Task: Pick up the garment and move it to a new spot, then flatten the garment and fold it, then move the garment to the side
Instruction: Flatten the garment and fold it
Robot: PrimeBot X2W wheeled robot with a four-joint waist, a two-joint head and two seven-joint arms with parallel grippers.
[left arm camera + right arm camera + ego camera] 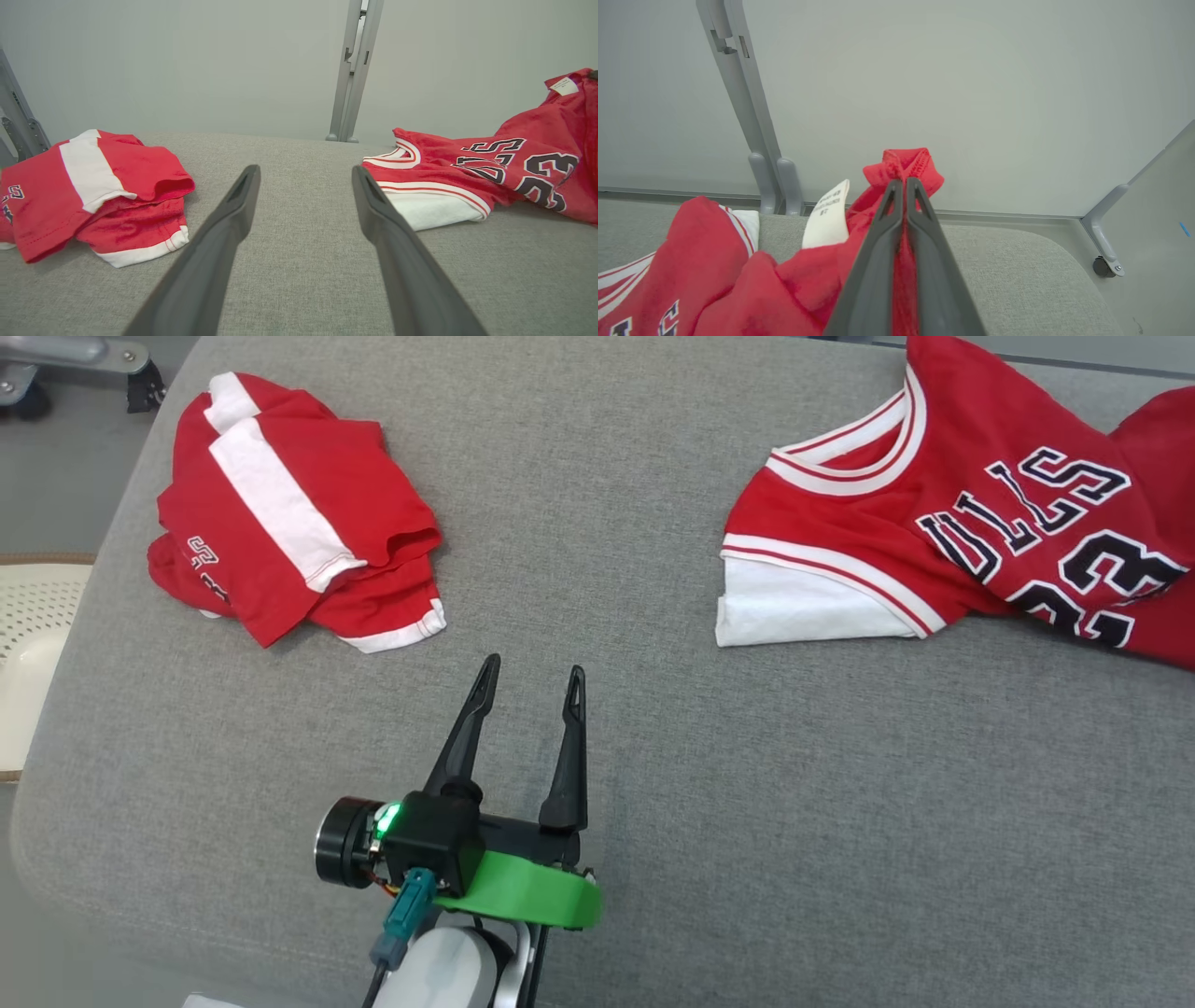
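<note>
A red basketball jersey (1008,523) with white trim and black lettering lies rumpled at the right of the grey cushioned surface (653,756); it also shows in the left wrist view (490,177). My right gripper (905,184) is shut on a bunched red edge of the jersey (901,170), lifting it, with a white label (829,214) hanging beside the fingers. My left gripper (532,677) hovers open over bare cushion in the middle, between the two garments, holding nothing; its fingers (233,214) spread wide in its own view.
A folded red and white shirt (289,513) rests at the left of the cushion, also in the left wrist view (93,191). A grey wall with metal posts (352,70) stands behind. The cushion's edge curves at the right (1064,261). A pale perforated object (28,644) sits at the far left.
</note>
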